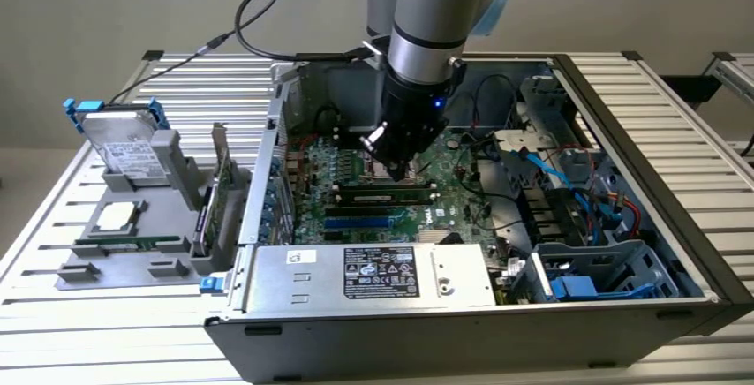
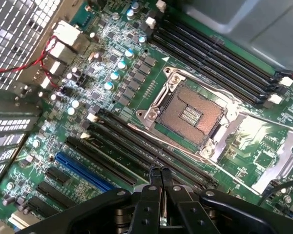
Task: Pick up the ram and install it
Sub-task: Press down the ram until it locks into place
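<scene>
Just above the motherboard (image 2: pixel 112 87) slots, pinched-together end effector (image 2: pixel 160 171).

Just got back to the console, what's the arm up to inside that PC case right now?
The arm has its gripper down inside the open computer case, fingers shut, right over the motherboard beside the empty CPU socket. In the exterior view a ram stick lies along a slot just below the fingertips; whether it is fully seated I cannot tell. On the wrist view the closed fingers sit over the long black memory slots.
</scene>
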Controlling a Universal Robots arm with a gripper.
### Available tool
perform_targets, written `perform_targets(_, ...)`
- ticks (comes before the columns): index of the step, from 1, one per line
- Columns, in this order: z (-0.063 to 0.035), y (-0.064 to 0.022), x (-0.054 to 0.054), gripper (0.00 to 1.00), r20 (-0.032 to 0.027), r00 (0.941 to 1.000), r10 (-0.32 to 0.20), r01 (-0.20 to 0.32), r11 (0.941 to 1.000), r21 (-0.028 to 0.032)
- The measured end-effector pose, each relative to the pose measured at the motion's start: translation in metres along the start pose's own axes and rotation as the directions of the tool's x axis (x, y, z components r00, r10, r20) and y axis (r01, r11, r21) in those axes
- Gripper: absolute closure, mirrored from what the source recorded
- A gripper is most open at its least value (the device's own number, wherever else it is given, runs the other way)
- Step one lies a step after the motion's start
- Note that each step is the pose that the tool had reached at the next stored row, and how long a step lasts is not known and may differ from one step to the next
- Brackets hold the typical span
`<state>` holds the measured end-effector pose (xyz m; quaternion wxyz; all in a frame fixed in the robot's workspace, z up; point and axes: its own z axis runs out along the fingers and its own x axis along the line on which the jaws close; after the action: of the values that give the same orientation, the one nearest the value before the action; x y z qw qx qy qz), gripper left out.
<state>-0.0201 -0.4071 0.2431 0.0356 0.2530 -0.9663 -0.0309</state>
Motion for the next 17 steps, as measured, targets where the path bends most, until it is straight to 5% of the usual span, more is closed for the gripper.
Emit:
perform_targets(8, 0.0003, 0.0, 0.0, 0.9, 0.0078, 0.9937, 0.112, -0.112, 0.9937, -0.0051)
perform_targets(17, 0.0007, -0.0001, 0.0, 0.9, 0.0155, 0.9718, 0.235, -0.235, 0.9719, -0.0114)
